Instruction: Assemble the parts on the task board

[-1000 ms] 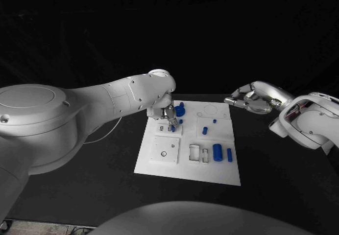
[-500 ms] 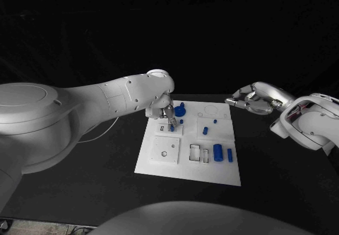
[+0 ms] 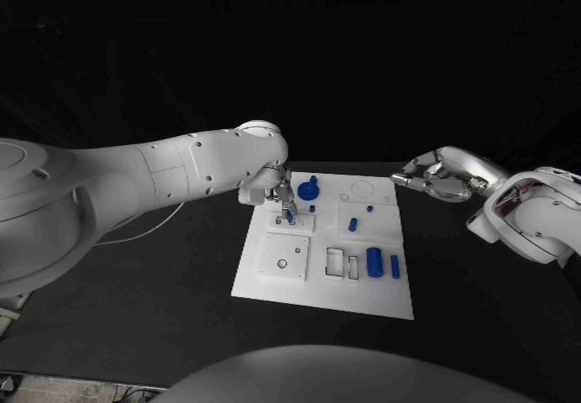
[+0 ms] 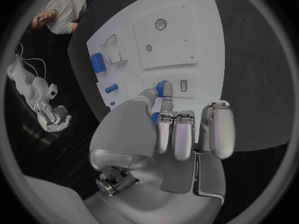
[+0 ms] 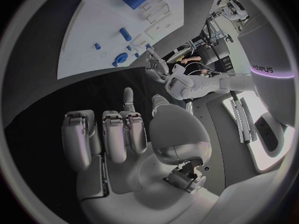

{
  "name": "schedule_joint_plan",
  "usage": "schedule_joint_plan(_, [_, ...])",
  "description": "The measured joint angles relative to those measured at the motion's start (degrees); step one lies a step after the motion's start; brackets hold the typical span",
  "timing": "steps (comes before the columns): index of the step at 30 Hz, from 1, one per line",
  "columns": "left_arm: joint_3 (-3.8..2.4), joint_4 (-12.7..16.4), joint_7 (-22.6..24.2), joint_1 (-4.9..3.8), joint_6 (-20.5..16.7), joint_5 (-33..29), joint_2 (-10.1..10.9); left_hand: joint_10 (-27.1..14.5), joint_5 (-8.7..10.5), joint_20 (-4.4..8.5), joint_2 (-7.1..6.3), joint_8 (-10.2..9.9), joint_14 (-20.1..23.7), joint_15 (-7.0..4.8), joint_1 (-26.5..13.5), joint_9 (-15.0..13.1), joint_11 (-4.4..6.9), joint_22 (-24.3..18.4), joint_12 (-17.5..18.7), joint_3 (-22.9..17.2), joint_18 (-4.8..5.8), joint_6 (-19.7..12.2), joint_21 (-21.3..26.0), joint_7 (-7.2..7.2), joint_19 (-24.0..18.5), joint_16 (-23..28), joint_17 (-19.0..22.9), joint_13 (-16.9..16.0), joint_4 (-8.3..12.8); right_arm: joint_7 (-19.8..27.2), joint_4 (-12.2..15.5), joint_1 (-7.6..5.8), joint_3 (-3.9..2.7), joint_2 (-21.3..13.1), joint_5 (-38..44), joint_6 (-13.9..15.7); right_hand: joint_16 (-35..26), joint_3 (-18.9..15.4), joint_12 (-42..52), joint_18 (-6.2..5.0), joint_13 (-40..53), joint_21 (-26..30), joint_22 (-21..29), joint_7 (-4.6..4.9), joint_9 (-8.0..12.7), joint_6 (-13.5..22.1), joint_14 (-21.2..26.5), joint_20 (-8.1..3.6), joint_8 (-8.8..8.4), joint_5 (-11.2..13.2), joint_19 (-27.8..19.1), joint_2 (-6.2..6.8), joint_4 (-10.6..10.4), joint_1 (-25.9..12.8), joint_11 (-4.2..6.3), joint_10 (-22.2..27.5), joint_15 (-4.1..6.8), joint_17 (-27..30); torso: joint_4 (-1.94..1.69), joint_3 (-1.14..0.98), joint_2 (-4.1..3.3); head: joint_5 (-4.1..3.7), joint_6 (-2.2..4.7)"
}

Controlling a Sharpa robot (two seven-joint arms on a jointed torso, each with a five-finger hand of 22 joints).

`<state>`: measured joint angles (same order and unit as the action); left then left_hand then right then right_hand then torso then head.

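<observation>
So, on the task board (image 3: pixel 273 285) your left hand (image 3: pixel 280 195) pinches a small blue part (image 4: pixel 161 88) just above its far-left fixture, which you must lower squarely into its slot, while your right hand (image 3: pixel 438 175), fingers loosely curled on nothing, hangs off the board.

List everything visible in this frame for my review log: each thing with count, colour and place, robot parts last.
Table: one, black, under everything.
Task board: one, white plate, middle of the table.
Large cylinder: one, blue, lying on the board's near right part.
Slim bar: one, blue, just right of the large cylinder.
Short peg: one, blue, mid-board, right of centre.
Round knob part: one, blue, at the board's far edge.
Small part: one, blue, pinched at the left hand's fingers.
Left hand: silver, over the board's far left, holding the small part.
Right hand: silver, fingers curled, off the board to the right, holding nothing.
</observation>
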<state>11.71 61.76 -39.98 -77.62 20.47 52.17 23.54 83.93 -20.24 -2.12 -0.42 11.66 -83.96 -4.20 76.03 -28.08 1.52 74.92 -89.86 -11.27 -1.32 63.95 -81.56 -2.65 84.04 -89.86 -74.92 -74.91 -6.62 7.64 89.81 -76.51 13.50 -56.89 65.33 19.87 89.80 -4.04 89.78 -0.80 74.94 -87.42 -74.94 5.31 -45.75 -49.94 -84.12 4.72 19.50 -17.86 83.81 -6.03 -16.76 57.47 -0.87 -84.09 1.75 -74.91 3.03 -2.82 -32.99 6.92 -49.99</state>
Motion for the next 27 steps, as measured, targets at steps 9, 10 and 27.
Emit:
schedule_joint_plan(9, [-0.05,3.75,0.00,0.38,-5.73,4.08,2.52,-0.08,0.43,0.00,-0.43,0.26,0.00,0.00,-0.31,-0.28,-0.09,0.00,0.00,-0.98,0.00,-0.09,0.00,-0.10,0.00,0.00,0.00,0.00,0.18,0.02,-0.36,1.46,0.00,-0.53,-0.09,0.07,0.00,-0.07,0.00,0.00,0.00,0.23,0.01,0.00,0.01,0.00,0.00,0.00,0.00,0.00,0.00,-0.22,0.07,0.22,0.00,0.00,0.00,0.00,0.00,0.03,0.04,0.54,0.00])
schedule_joint_plan(10, [-0.05,4.05,0.00,0.51,-6.44,4.63,2.66,-0.08,0.44,0.00,-0.52,0.27,0.00,0.00,-0.40,-0.33,-0.09,0.00,0.00,-1.14,0.00,-0.09,0.00,-0.10,0.00,0.00,0.00,0.00,0.20,0.04,-0.46,1.68,0.00,-0.53,-0.12,0.09,0.00,-0.07,0.00,0.00,-0.01,0.23,0.01,0.00,0.01,0.00,0.00,0.00,0.00,0.00,0.00,-0.22,0.07,0.22,0.00,0.00,0.00,0.00,0.00,0.03,0.04,0.64,0.00])
schedule_joint_plan(27, [0.21,6.91,0.00,1.87,-15.08,9.11,4.39,0.02,0.84,0.33,-1.33,0.50,0.00,-0.42,-1.22,-1.11,0.28,-0.01,0.00,-2.84,-0.01,0.35,0.00,0.30,-0.09,0.00,0.01,0.01,-0.15,0.43,-1.29,3.26,0.02,-0.30,-0.79,0.84,0.00,-0.06,0.00,0.00,-0.02,0.23,0.02,-0.01,0.02,0.40,0.00,0.00,-0.24,0.00,0.00,-0.52,0.07,0.53,-0.21,0.21,0.00,0.00,0.12,-0.07,-0.12,1.07,0.00])
